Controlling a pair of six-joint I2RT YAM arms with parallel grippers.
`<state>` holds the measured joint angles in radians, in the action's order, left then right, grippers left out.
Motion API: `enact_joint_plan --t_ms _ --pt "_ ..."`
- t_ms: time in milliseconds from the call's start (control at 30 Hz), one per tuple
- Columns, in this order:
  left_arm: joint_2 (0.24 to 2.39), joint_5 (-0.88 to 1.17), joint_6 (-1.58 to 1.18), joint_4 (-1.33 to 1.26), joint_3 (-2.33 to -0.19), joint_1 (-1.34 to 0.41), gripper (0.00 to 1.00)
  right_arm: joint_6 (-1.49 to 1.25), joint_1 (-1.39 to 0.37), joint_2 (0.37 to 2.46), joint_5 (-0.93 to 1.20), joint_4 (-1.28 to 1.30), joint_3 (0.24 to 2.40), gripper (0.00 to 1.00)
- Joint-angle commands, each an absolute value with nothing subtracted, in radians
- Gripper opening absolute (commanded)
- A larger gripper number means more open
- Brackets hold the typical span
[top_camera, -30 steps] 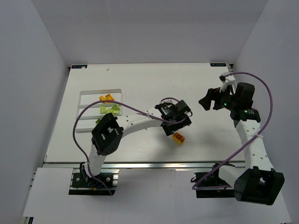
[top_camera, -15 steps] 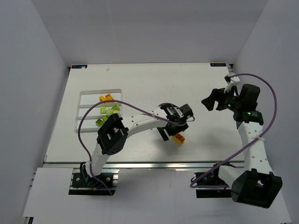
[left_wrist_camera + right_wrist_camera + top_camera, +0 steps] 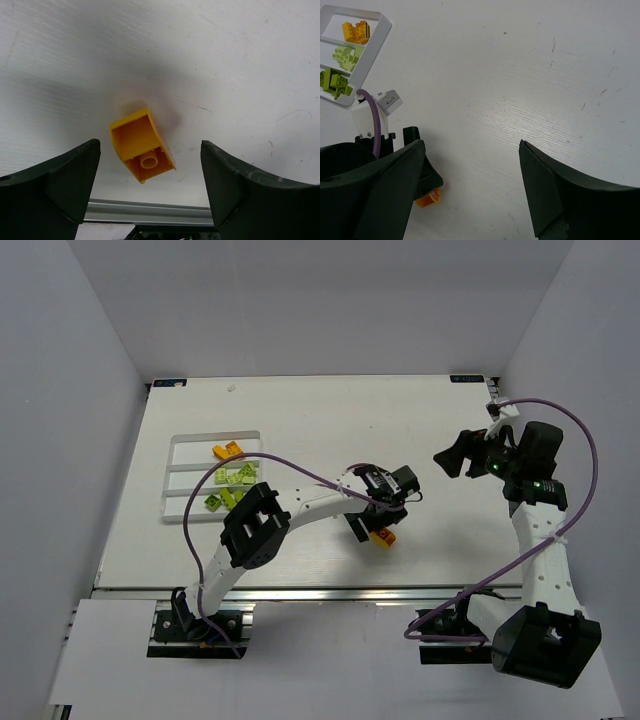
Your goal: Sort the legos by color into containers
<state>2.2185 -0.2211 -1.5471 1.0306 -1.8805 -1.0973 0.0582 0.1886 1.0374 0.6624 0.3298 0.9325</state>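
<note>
An orange-yellow lego (image 3: pixel 142 145) lies on its side on the table, its hollow underside facing the left wrist camera. My left gripper (image 3: pixel 372 528) is open right over it, fingers apart on either side, not touching. The lego shows in the top view (image 3: pixel 383 537) and in the right wrist view (image 3: pixel 427 198). My right gripper (image 3: pixel 452 458) is open and empty above the table's right part. The white tray (image 3: pixel 178 452) at the left holds orange legos (image 3: pixel 228 450) in its far compartment and green legos (image 3: pixel 238 476) in the middle and near ones.
The tray also shows at the top left of the right wrist view (image 3: pixel 375 35). A purple cable (image 3: pixel 290 473) loops over the left arm. A metal rail (image 3: pixel 330 591) runs along the table's near edge.
My left gripper has swung slightly and settled lower over the orange lego. My right gripper has drawn a little to the right.
</note>
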Motion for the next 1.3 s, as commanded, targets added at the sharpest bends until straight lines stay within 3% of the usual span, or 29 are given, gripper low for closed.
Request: enact_joint_plan --t_ms 0,467,667,700,800,1067,1267 --pt "2.204 -0.218 -1.56 1.014 -1.888 -1.104 0.89 0.048 0.199 1.015 0.695 0.291 0.922 0.8" --pt "2.201 -0.184 -1.534 0.927 -1.812 -1.104 0.58 0.038 0.227 1.006 0.735 0.291 0.916 0.8" --pt "2.155 -0.17 -1.479 0.881 -1.753 -1.094 0.28 0.032 0.236 1.005 0.749 0.29 0.913 0.8" --pt "2.146 -0.176 -1.464 0.882 -1.749 -1.094 0.17 0.032 0.238 1.005 0.752 0.29 0.913 0.79" --pt "2.091 -0.242 -1.384 0.919 -1.74 -1.085 0.04 0.032 0.238 1.005 0.758 0.288 0.91 0.79" --pt "1.752 -0.422 -1.227 0.905 -1.459 -0.922 0.0 0.04 0.241 1.003 0.796 0.293 0.904 0.7" --pt "1.526 -0.58 -1.097 0.906 -1.364 -0.718 0.0 0.078 0.235 1.015 0.87 0.31 0.902 0.45"
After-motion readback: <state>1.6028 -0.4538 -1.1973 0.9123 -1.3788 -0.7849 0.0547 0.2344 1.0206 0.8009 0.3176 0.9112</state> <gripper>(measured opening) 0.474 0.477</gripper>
